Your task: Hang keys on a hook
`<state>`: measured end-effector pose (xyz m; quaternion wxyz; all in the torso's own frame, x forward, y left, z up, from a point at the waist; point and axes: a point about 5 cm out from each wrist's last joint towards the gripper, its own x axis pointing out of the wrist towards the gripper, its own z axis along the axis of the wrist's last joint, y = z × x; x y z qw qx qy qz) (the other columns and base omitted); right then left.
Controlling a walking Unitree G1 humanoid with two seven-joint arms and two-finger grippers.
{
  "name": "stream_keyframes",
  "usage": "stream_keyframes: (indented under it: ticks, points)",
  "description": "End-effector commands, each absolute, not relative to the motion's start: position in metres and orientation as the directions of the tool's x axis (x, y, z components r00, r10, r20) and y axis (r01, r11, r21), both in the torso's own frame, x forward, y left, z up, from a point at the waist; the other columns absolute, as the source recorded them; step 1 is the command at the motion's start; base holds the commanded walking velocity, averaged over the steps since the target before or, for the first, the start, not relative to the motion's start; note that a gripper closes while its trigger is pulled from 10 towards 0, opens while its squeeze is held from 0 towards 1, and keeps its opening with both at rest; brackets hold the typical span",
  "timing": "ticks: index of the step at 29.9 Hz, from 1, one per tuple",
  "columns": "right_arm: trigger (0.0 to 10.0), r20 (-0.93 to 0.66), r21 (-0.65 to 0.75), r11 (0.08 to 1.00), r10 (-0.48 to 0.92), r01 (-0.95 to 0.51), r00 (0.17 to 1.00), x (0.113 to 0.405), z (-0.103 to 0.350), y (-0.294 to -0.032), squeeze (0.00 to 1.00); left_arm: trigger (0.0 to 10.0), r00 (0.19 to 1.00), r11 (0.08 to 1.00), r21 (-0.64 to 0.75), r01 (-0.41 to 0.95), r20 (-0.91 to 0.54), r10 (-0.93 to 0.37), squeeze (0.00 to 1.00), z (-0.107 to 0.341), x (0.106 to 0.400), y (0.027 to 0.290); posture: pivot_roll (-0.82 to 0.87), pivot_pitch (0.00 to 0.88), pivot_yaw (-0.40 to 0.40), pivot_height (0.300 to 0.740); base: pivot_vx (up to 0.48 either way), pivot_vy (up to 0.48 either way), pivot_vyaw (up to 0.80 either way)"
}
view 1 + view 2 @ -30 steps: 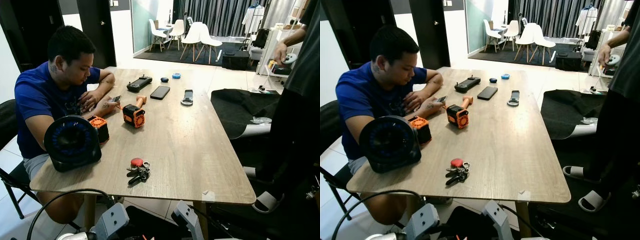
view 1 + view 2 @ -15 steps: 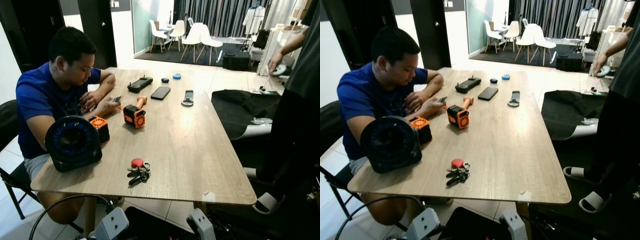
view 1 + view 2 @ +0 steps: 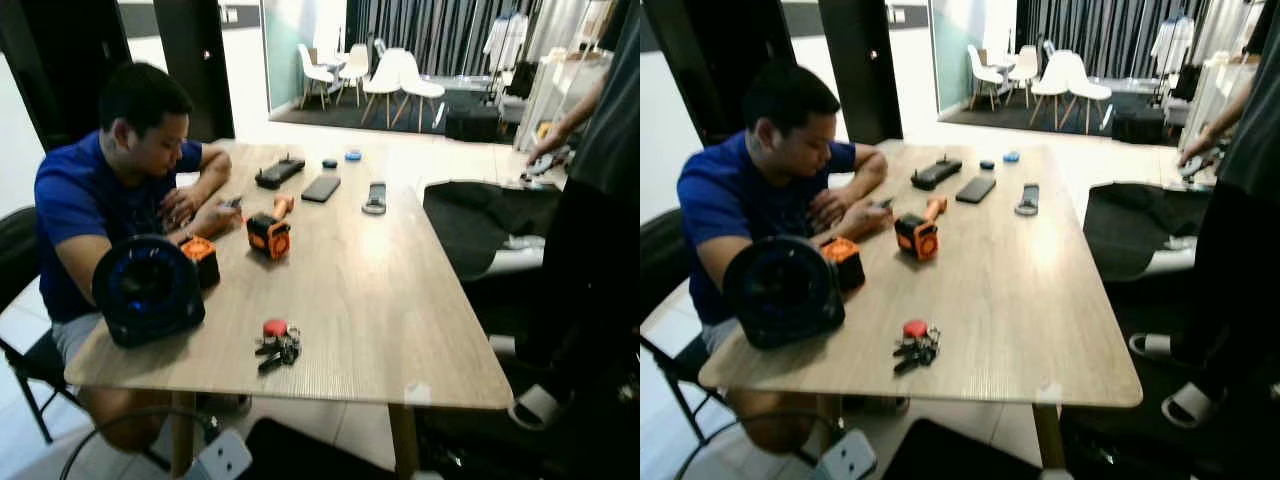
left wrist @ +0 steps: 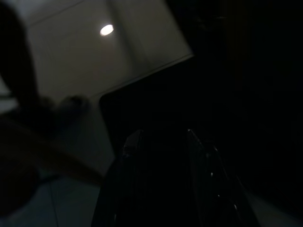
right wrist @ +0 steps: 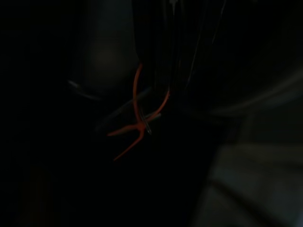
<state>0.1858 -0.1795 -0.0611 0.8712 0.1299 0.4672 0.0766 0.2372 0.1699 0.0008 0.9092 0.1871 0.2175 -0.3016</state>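
From the head we look forward and down across a wooden table (image 3: 380,300), its near edge close below us and its far end running toward a room with white chairs (image 3: 400,80). Our two eye views share nearly the whole scene: the seated person (image 3: 770,190) on our left, the standing person (image 3: 1240,200) on our right, and the keys (image 3: 278,348) near the front edge. Our left wrist camera looks out from the shade at a pale surface with one bright spot. Our right wrist camera is almost black, close on thin orange wires (image 5: 137,118).
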Motion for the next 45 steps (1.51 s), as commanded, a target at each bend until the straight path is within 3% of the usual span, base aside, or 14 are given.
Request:
stream_keyframes:
  ticks: [1, 11, 16, 23, 30, 34, 42, 45]
  points:
    - [10.0, -0.818, 0.245, 0.964, 0.15, 0.101, 0.555, 0.176, -0.071, -0.192, 0.0, 10.0, 0.733, 0.792, 0.179, 0.583, -0.535, -0.419, 0.0, -0.009, 0.233, 0.172, 0.04, 0.07, 0.04, 0.74, 0.0, 0.0, 0.0]
    - [10.0, -0.858, 0.197, 0.88, -0.058, 0.432, 0.51, 0.144, -0.09, -0.215, 0.0, 10.0, 0.697, 0.835, 0.163, 0.526, -0.646, -0.313, 0.0, -0.038, 0.219, 0.176, 0.04, 0.059, 0.052, 0.74, 0.0, 0.0, 0.0]
    - [10.0, -0.789, 0.236, 0.808, -0.165, 0.54, 0.591, 0.146, -0.088, -0.222, 0.0, 10.0, 0.64, 0.814, 0.149, 0.562, -0.701, -0.314, 0.0, -0.052, 0.205, 0.174, 0.04, 0.047, 0.063, 0.74, 0.0, 0.0, 0.0]
    - [10.0, -0.72, 0.203, 0.762, -0.309, 0.615, 0.621, 0.148, -0.081, -0.241, 0.0, 10.0, 0.761, 0.932, 0.116, 0.344, -0.616, -0.204, 0.0, -0.046, 0.216, 0.181, 0.05, 0.034, 0.066, 0.74, 0.0, 0.0, 0.0]
    - [10.0, -0.654, 0.161, 0.77, -0.385, 0.617, 0.651, 0.159, -0.07, -0.252, 0.0, 10.0, 0.771, 0.945, 0.154, 0.287, -0.623, -0.133, 0.0, -0.048, 0.219, 0.188, 0.04, 0.032, 0.068, 0.74, 0.0, 0.0, 0.0]
    - [10.0, -0.576, 0.169, 0.788, -0.409, 0.592, 0.708, 0.182, -0.056, -0.263, 0.0, 10.0, 0.777, 0.931, 0.182, 0.316, -0.613, -0.144, 0.0, -0.046, 0.222, 0.185, 0.04, 0.03, 0.071, 0.74, 0.0, 0.0, 0.0]
    - [10.0, -0.505, 0.219, 0.838, -0.342, 0.5, 0.793, 0.208, -0.041, -0.26, 0.0, 10.0, 0.785, 0.927, 0.184, 0.328, -0.599, -0.158, 0.0, -0.044, 0.225, 0.182, 0.04, 0.027, 0.064, 0.74, 0.0, 0.0, 0.0]
    - [10.0, -0.486, 0.229, 0.896, -0.235, 0.382, 0.842, 0.22, -0.037, -0.248, 0.0, 10.0, 0.791, 0.924, 0.191, 0.33, -0.59, -0.161, 0.0, -0.043, 0.227, 0.181, 0.04, 0.026, 0.063, 0.74, 0.0, 0.0, 0.0]
